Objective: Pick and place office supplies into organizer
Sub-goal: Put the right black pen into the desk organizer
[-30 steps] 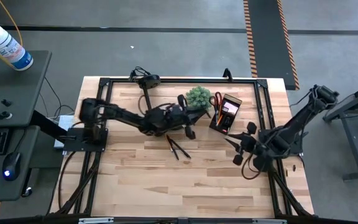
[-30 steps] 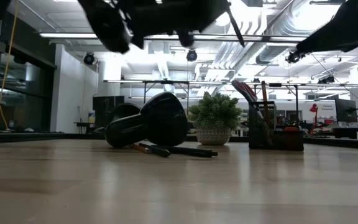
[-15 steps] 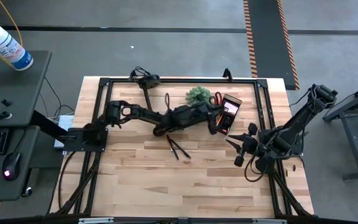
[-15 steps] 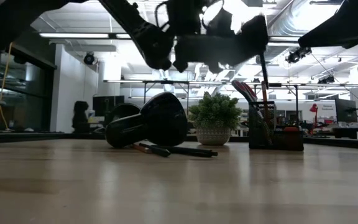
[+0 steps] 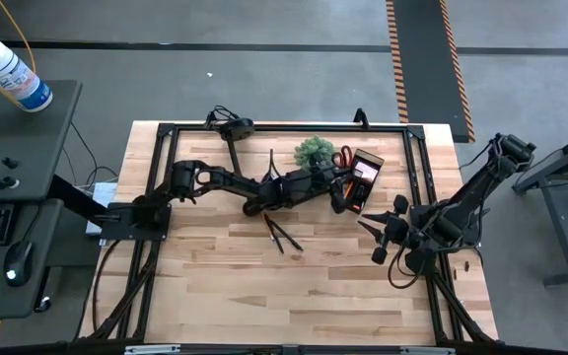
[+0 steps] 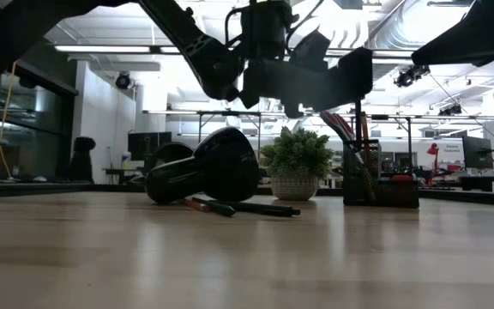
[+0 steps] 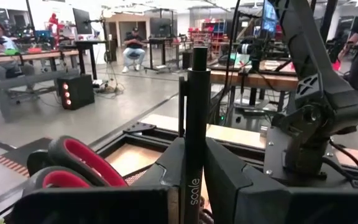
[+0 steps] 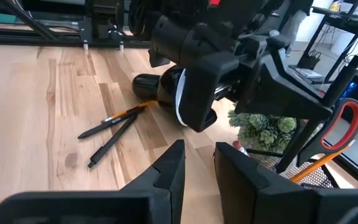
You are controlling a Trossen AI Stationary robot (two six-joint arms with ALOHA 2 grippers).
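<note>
My left gripper [image 5: 341,189] reaches level over the black organizer [image 5: 361,179], shut on a dark pen [image 7: 194,124] that stands upright. Red-handled scissors [image 7: 73,171] stick up out of the organizer, next to the green plant [image 5: 314,151]. Two more pens [image 5: 282,234] lie flat on the table. My right gripper [image 5: 378,237] hangs open near the table's right edge, nothing between its fingers [image 8: 173,168]. My left gripper pinches the pen's shaft [image 7: 194,186] between its two fingers, which come level from the table's left and lie across it. The pen stands upright, its clip end [image 7: 197,59] above the fingers. Its lower part [image 6: 356,124] hangs down at the organizer's top; its tip is hidden.
A black desk lamp [image 6: 217,167] lies on the table under my left arm, close to the two loose pens [image 8: 114,127]. A black frame [image 5: 264,128] runs along the table's far edge. The near half of the table [image 5: 294,296] is bare wood.
My left gripper has gone toward the table's right edge and down, from above the lamp to the organizer, carrying the pen. Its wrist has tipped, and the pen now stands upright over the organizer. The last half second brought almost no further movement.
</note>
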